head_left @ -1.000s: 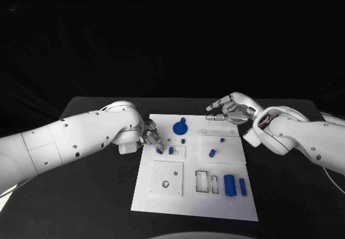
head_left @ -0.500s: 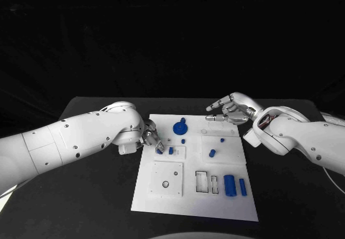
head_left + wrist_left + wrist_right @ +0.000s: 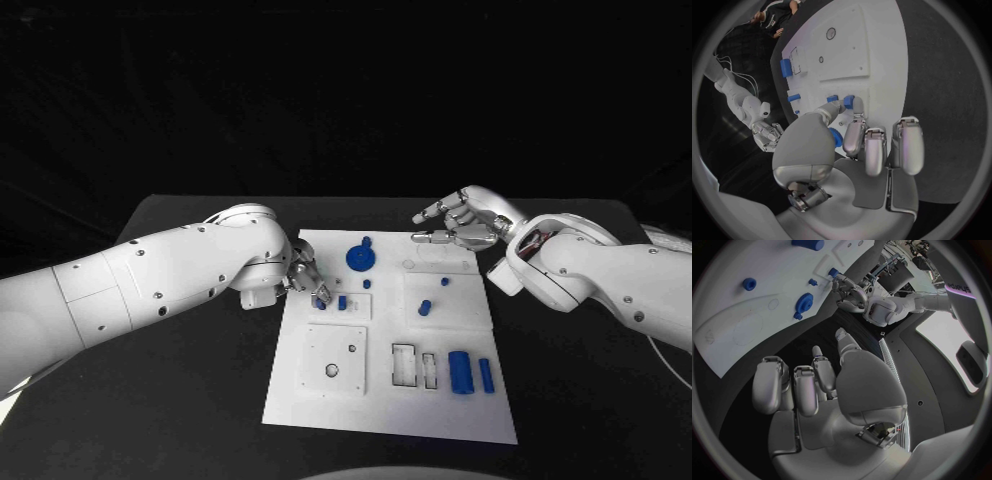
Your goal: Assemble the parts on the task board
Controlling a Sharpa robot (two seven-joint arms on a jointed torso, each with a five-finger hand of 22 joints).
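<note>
The white task board (image 3: 378,408) lies in the middle of the black table. My left hand (image 3: 304,279) is at the board's left edge, and its thumb and a finger pinch a small blue part (image 3: 319,301) above the board's surface; this small blue part (image 3: 848,102) also shows between those fingertips (image 3: 856,118) in the left wrist view. A second small blue part (image 3: 343,302) stands just beside it. My right hand (image 3: 460,222) hovers over the board's far right corner with its fingers apart, holding nothing. A blue gear (image 3: 361,259) sits at the far end.
More blue parts stand mid-board: a peg (image 3: 368,284), a stub (image 3: 427,307) and a small one (image 3: 444,282). Near the front right lie a large cylinder (image 3: 460,371) and a thin one (image 3: 486,374), beside two rectangular slots (image 3: 407,365).
The left hand's fingers have shifted very slightly at the small blue part. The right hand has stayed still.
</note>
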